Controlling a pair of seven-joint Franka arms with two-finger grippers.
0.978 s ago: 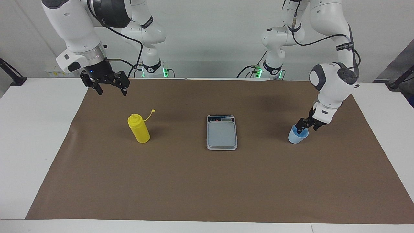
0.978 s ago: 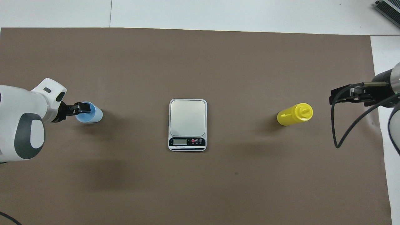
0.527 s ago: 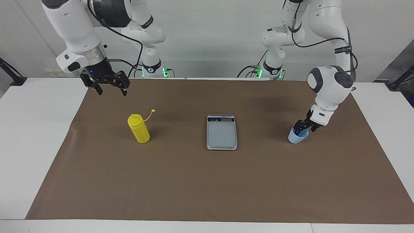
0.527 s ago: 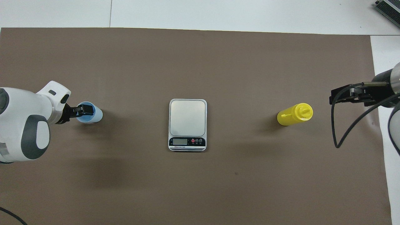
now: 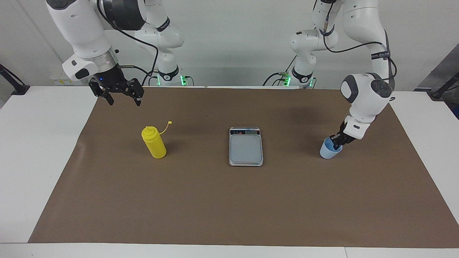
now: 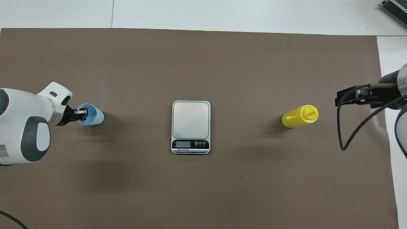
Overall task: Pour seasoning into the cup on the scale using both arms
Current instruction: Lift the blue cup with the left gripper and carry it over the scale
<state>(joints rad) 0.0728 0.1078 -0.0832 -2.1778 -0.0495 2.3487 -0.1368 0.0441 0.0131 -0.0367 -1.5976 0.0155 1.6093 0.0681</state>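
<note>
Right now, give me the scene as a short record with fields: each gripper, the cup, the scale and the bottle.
left gripper: shut on the rim of the cup, at the left arm's end of the mat
right gripper: open, raised over the mat near the seasoning bottle, waiting
cup: upright on the mat, not on the scale
scale: mid-mat, nothing on its plate
seasoning bottle: upright, cap off and hanging by its tether

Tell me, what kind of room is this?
Most likely a robotics lab test bench: two white arms stand at a table under a brown mat, with only a kitchen scale, a yellow bottle and a blue cup.
</note>
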